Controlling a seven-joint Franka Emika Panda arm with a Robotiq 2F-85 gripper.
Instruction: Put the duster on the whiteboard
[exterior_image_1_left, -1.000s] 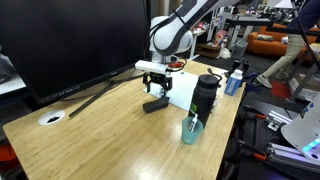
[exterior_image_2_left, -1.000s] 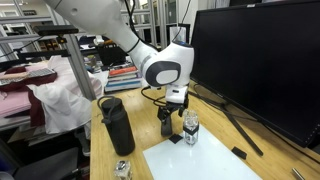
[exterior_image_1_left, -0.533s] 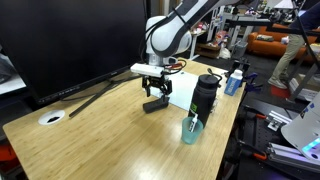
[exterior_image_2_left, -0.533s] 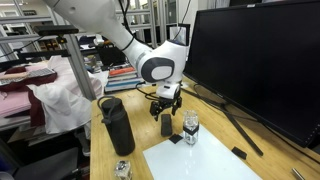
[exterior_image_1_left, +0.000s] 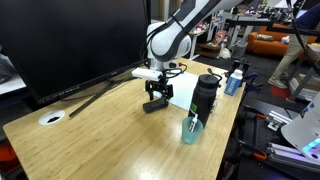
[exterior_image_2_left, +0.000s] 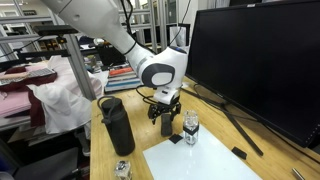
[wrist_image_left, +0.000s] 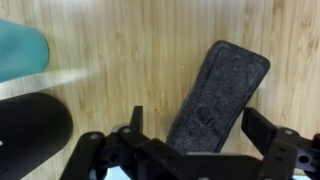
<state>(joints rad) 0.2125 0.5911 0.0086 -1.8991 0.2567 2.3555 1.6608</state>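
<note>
Claw (exterior_image_1_left: 155, 94) open – fingers spread wide, nothing gripped. In the wrist view my claw (wrist_image_left: 192, 118) has one finger on each side of the duster (wrist_image_left: 220, 90), with a clear gap of wood only between the left finger and the block; the right fingertip is right at its edge. So I'm not touching it on the left.

The duster lies flat on the counter (wrist_image_left: 120, 50), right under me and slightly tilted across the gap between my fingers. Its near end is hidden behind my own body. In an exterior view the duster (exterior_image_1_left: 153, 106) sits on the bare wood just below my fingertips, and I hang low over it.

The whiteboard (exterior_image_1_left: 184, 90) lies flat on the counter just beside me, on the side toward the black bottle (exterior_image_1_left: 205, 95). The duster is off it, near its edge – whether the two touch I cannot tell. In an exterior view the whiteboard (exterior_image_2_left: 200, 160) spreads out in front of my claw (exterior_image_2_left: 165, 117), and a small clear bottle (exterior_image_2_left: 190, 128) stands close beside me at its far edge.

The black bottle (wrist_image_left: 30, 125) stands upright, off to one side of me, beside the board. The teal cup (exterior_image_1_left: 191, 130) stands near the bottle, farther from me. In the wrist view the cup (wrist_image_left: 20, 50) shows at the frame edge, well apart from the duster.

The big monitor (exterior_image_1_left: 70, 40) stands behind me, opposite the bottle.
</note>
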